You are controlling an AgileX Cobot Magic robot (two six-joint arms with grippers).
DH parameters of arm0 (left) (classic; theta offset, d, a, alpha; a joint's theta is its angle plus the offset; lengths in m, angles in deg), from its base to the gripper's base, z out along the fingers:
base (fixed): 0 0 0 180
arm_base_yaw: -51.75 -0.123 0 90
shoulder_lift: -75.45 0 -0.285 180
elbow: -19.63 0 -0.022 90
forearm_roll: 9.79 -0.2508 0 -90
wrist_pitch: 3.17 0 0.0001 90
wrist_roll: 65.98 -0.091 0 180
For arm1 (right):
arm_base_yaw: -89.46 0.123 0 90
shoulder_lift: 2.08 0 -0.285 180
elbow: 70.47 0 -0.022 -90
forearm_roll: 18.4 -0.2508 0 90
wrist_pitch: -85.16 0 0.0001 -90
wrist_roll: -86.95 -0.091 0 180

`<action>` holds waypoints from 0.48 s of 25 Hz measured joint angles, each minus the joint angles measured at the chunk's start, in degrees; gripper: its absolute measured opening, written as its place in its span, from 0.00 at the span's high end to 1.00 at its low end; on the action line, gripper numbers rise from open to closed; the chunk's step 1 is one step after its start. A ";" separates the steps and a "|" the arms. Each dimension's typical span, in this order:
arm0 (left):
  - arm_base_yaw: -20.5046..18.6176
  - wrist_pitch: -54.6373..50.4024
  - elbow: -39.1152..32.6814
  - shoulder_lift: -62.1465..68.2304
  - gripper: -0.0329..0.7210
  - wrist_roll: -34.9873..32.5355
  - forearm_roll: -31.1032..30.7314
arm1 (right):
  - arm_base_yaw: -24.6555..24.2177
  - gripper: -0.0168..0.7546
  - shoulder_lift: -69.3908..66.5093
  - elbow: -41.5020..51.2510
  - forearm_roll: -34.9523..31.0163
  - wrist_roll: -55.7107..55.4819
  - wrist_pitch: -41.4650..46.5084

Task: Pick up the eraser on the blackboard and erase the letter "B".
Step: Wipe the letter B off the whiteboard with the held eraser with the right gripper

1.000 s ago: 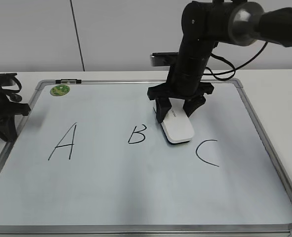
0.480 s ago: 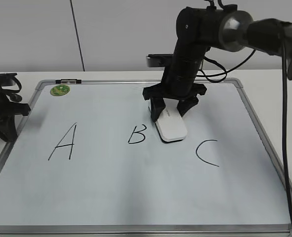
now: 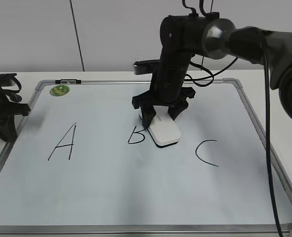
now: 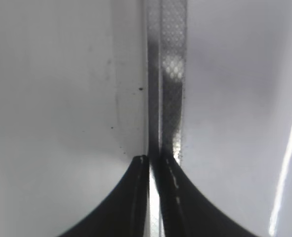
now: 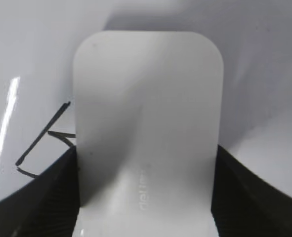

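White plastic of the eraser point(image 3: 164, 132), clamped in the right gripper point(image 3: 160, 114), has been slid left across the blackboard point(image 3: 136, 197) and now overlaps the letter "B" point(image 3: 135, 135); wiping has begun. The left gripper point(image 4: 153, 163) is seen closed, idle.

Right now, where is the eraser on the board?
In the exterior view the eraser sits mid-board, gripped by the right pincer, its left edge covering the right side of the letter B, with the C to its right.
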 joint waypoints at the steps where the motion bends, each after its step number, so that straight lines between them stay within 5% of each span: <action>1: 0.00 0.00 0.00 0.00 0.88 0.00 0.00 | 0.30 0.30 -0.23 -0.22 0.58 0.00 0.03; 12: 0.11 0.00 0.00 0.03 0.88 0.00 -0.42 | 3.72 0.30 -1.44 -0.96 1.42 0.00 0.32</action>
